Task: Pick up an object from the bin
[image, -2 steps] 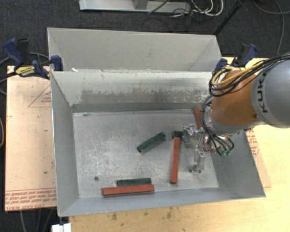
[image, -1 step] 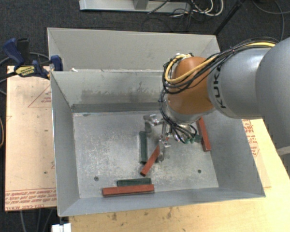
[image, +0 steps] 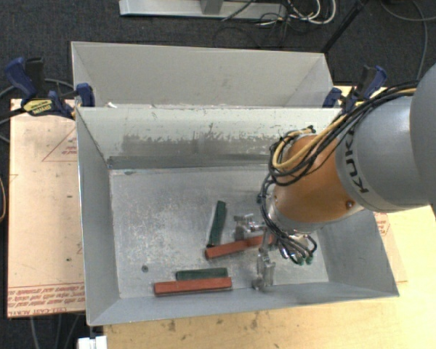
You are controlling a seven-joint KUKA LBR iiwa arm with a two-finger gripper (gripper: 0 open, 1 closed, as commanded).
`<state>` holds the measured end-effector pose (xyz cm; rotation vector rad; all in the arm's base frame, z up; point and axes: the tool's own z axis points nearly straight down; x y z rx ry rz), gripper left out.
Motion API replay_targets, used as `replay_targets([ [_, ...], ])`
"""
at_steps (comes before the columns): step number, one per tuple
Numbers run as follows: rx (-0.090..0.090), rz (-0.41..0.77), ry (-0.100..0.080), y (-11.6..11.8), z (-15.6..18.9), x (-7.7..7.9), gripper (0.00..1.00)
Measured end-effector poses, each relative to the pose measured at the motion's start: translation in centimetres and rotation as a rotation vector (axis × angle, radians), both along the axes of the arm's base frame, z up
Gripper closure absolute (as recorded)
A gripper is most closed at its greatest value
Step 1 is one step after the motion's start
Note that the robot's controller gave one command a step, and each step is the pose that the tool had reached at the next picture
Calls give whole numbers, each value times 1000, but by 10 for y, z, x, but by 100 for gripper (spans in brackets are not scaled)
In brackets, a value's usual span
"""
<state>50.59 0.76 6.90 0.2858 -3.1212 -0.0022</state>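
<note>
Slanting red-brown stick (image: 229, 250): it is lying flat on the bin floor, right of the middle, with its right end rising slightly toward the arm.
Gripper (image: 253, 254): it is hanging low over that right end with its fingers (image: 262, 276) standing wide apart, one toward the back wall and one toward the front wall. The stick's end is sitting in the gap between them, with nothing clamped yet.
Step in hand: judging from this, the arm is lining up to close on the stick's end.
Doing it well: the fingers are looking roughly square to the stick's long sides, which is what a thin bar needs. Going right down to the floor before closing would be sensible, so the pads are meeting the flanks and not the top edge.
Grip point: it is sitting near one end, so the free end will probably be drooping during a lift. A firm close and a straight rise would help.
Upright dark green stick (image: 217, 222): its lower end is lying just beside the red-brown stick's left end. I cannot tell whether they are touching, so it may be getting dragged.
Short dark green stick (image: 201, 274) and long red-brown stick (image: 192, 286): they are lying side by side near the front wall, apart from the gripper.
Bin (image: 152, 209): the floor to the left is lying bare.
</note>
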Motion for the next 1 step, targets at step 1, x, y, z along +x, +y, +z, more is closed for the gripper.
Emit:
replay_targets([
  [1,0,2,-9,1,2,4,100],
])
